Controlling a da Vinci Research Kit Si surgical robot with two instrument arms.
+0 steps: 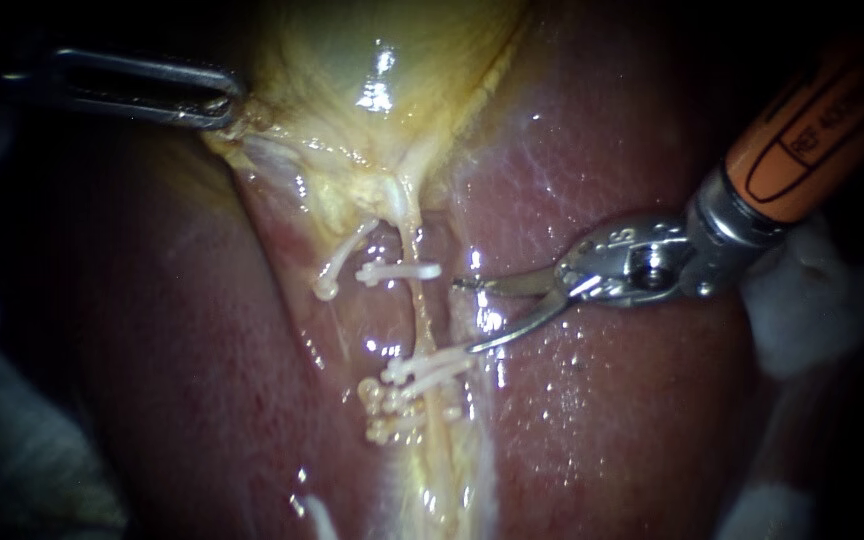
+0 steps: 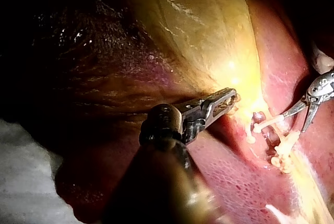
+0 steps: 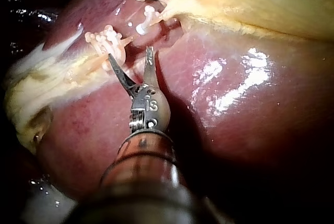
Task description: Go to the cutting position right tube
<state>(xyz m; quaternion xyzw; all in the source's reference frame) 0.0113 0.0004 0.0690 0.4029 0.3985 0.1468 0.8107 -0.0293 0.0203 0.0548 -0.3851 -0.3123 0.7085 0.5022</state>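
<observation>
The yellow gallbladder (image 1: 372,60) lies on the red liver (image 1: 592,400). A pale tube (image 1: 420,315) runs down from it. One white clip (image 1: 399,271) crosses the tube higher up, and several clips (image 1: 417,375) cross it lower down. My right instrument (image 1: 464,316), with an orange shaft, has its curved blades open just right of the tube, level with the bare stretch between the clips and not touching it. The right wrist view shows the same open blades (image 3: 130,52) just short of the clips (image 3: 107,38). My left instrument (image 1: 222,105) is shut on the gallbladder's lower edge (image 2: 229,101).
Another white clip (image 1: 337,265) sits tilted to the left of the tube. White gauze (image 1: 802,300) lies behind the right instrument's wrist, with more gauze (image 2: 26,182) beside the liver near my left instrument. The liver surface (image 3: 235,104) is wet and shiny.
</observation>
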